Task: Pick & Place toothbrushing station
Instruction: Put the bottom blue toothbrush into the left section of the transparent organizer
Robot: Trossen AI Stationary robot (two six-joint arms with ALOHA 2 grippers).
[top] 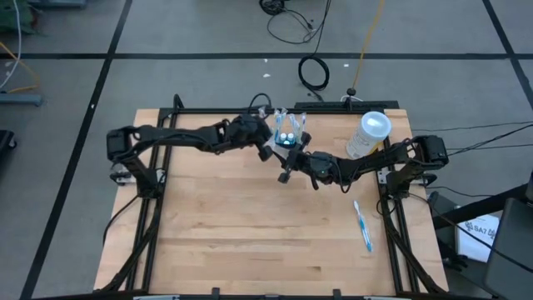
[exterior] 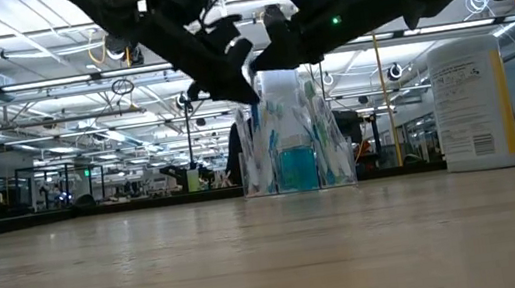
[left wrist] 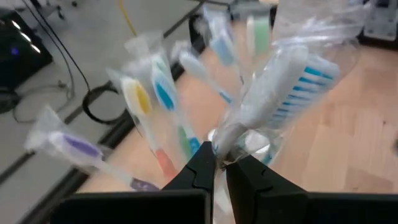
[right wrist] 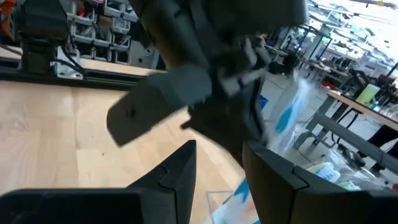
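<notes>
left gripper point(left wrist: 221, 163) clamped on a wrapped brush in toothbrushing station point(top: 288, 133) (far table point(top: 233, 225) edge) | right gripper point(right wrist: 217, 163) spread open beside it

Left gripper point(left wrist: 219, 167) jaws nearly closed; right gripper point(right wrist: 217, 163) jaws parted.

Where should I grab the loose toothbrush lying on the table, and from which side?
Take the toothbrush by the middle of its handle, coming straight down from above. It lies flat on bare wood near the table's right edge, its long axis running roughly front to back, so set the fingers across it. The right hand is probably the handier one.
</notes>
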